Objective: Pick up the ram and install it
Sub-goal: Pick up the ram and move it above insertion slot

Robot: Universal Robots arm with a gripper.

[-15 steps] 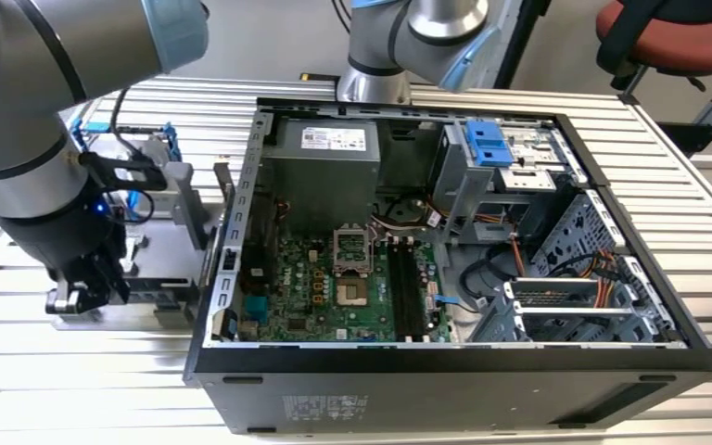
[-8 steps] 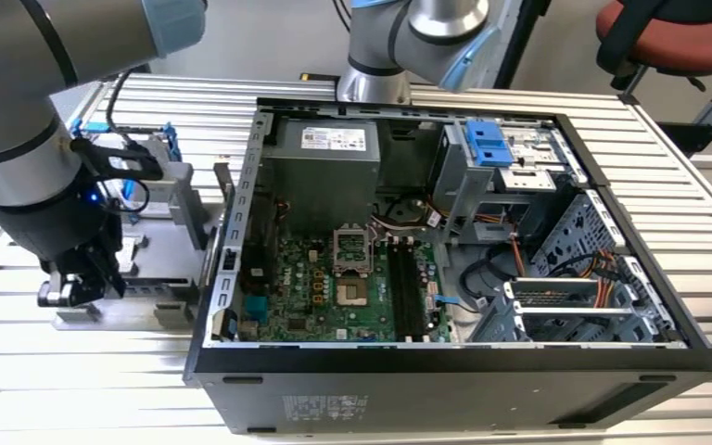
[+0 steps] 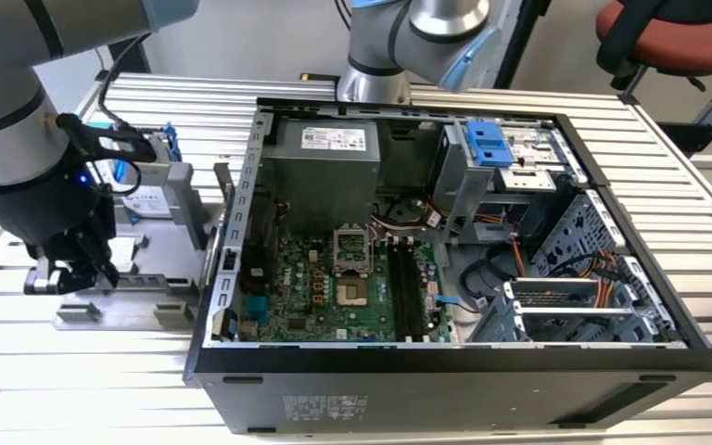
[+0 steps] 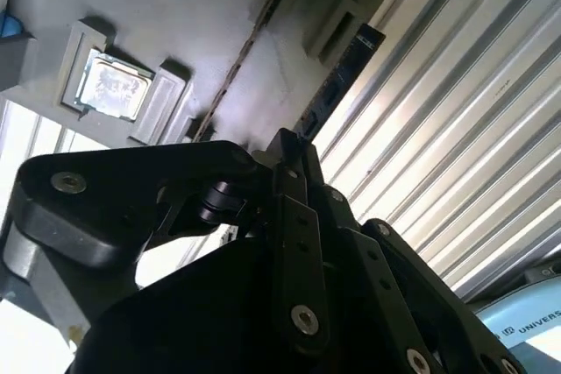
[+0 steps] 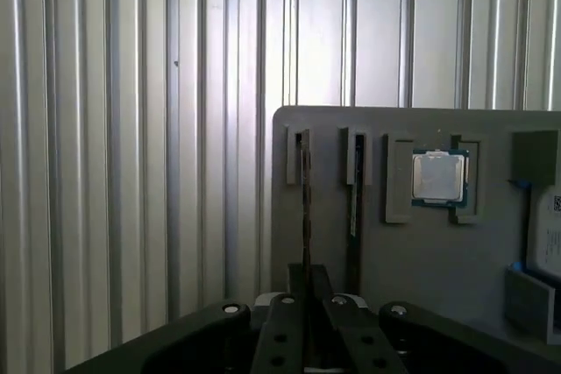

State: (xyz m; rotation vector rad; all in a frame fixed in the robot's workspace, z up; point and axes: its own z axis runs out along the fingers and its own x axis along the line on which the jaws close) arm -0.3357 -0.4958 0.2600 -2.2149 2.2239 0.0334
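Open computer case (image 3: 455, 389) on slatted table (image 3: 71, 371), grey holder (image 5: 421, 251) with processor chip (image 5: 439, 176), red chair (image 3: 690, 42).

Case wall (image 3: 242, 199) just beside grey holder (image 3: 99, 313)

Harsh glare, pincer (image 5: 307, 271) in shadow

Ribbed silver counter (image 3: 71, 389) of long slats, open black computer case (image 3: 455, 385) sitting right in the middle, grey parts holder (image 3: 115, 311) flat on the slats just beside it, on the exterior view's left
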